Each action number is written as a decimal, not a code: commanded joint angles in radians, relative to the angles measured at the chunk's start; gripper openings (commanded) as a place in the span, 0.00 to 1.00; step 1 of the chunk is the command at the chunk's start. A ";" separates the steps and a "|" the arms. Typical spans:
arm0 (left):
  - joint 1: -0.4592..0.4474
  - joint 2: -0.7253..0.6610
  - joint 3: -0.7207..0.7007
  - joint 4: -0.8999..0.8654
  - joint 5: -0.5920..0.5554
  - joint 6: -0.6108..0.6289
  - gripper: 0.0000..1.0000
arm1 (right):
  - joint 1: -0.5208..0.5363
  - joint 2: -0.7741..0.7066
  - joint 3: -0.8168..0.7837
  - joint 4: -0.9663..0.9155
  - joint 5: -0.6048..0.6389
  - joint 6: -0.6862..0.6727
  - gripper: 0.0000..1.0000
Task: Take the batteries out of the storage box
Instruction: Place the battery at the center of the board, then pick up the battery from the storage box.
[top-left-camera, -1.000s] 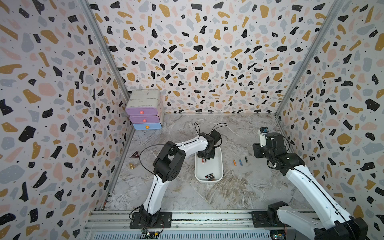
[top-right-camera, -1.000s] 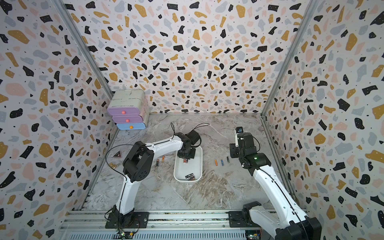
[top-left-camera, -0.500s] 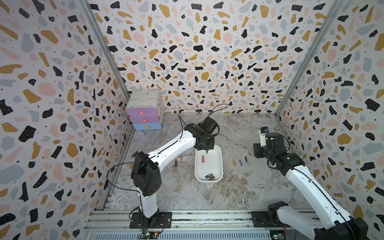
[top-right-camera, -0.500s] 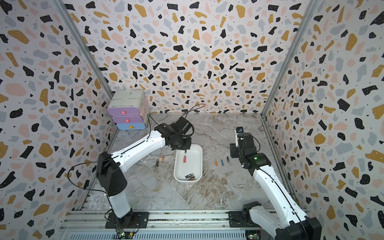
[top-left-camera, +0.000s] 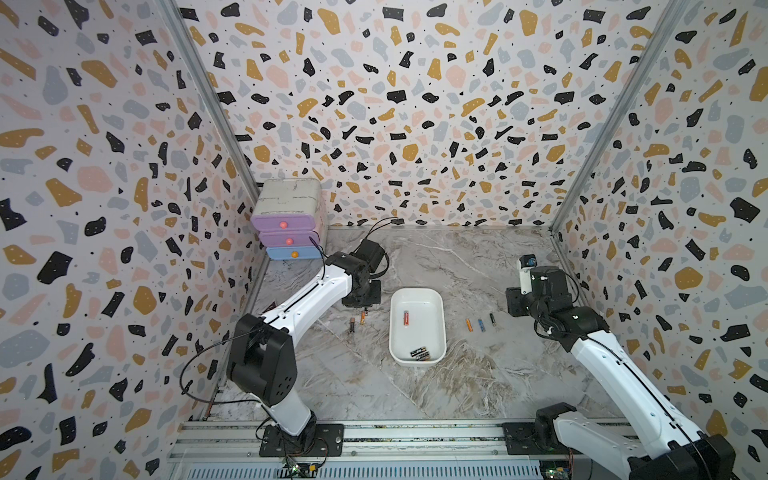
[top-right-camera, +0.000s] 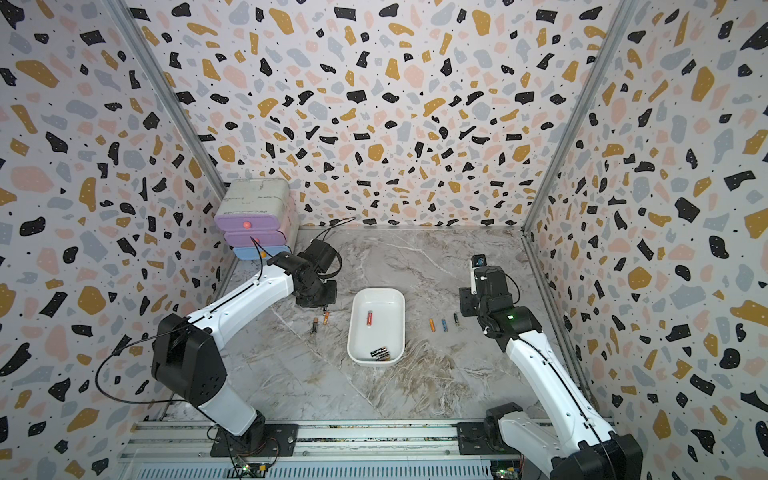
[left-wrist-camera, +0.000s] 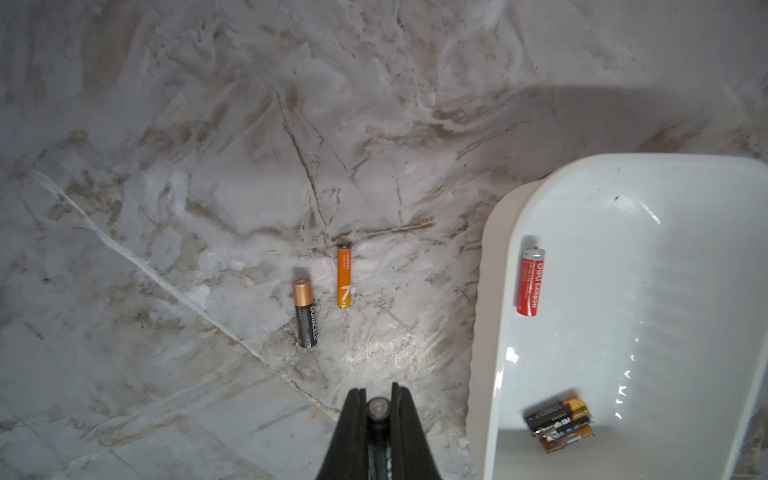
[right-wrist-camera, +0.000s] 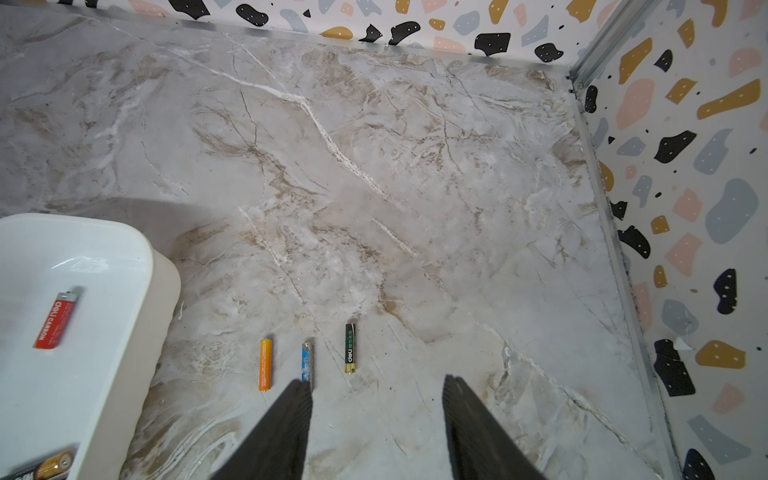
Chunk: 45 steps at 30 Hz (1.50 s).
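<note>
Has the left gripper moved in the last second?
Yes. The left gripper, shut on a battery, left the storage box's far end and now hangs over the table beside it, toward the drawer unit.

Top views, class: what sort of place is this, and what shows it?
Probably a robot test booth: a left arm and right arm bolted to a rail, speckled walls around a marbled table.

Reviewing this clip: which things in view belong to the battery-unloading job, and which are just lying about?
Belongs to the job:
storage box; red battery and dark batteries inside it; two batteries and three batteries out on the table; held battery in the shut left gripper; right gripper, open.

Just lying about:
drawer unit in the back corner.
</note>
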<state>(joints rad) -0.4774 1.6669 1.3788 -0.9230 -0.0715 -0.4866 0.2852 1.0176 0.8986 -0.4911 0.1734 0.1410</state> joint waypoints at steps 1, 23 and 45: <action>-0.003 0.056 -0.017 0.092 0.008 0.039 0.01 | -0.003 -0.019 -0.001 0.004 0.006 -0.002 0.56; -0.003 0.338 0.042 0.151 -0.022 0.033 0.15 | -0.003 -0.024 -0.003 0.004 0.000 -0.002 0.57; -0.129 -0.094 0.113 0.031 -0.012 -0.029 0.47 | -0.001 -0.028 -0.058 0.018 -0.081 0.011 0.57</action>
<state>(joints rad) -0.5659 1.5681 1.4738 -0.8539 -0.0891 -0.4942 0.2852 1.0172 0.8677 -0.4759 0.1368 0.1421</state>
